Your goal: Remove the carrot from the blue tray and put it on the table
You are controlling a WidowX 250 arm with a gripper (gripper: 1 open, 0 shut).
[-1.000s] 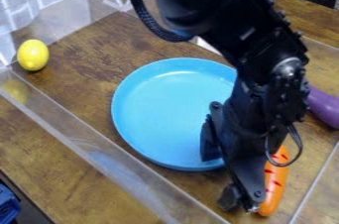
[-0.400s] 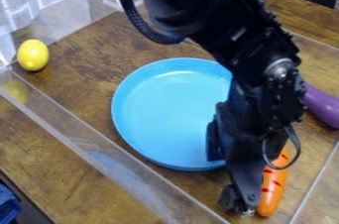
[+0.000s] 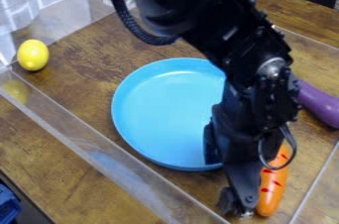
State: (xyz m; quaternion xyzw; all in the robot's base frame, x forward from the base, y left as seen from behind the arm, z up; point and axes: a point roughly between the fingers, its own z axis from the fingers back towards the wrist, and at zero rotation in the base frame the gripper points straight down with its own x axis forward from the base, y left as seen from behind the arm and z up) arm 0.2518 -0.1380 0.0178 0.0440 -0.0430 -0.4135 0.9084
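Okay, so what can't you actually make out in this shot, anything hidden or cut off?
All in the one camera view:
- Carrot: its leafy top and left side are hidden behind the arm.
- Claw: a dark mass low in frame; finger spacing unreadable, and so is any contact with the carrot.
- Blue tray: the right rim is covered by the arm.
- Eggplant: cut off by the right edge.

View: a single camera is looking down at a slant from above the table (image 3: 79,89).
Facing: it is looking across the brown wood, past a clear wall (image 3: 93,154) along the near edge.
Nearness: it is sitting close; the arm (image 3: 212,30) is filling the upper right.
Shared: no second view is overlapping.
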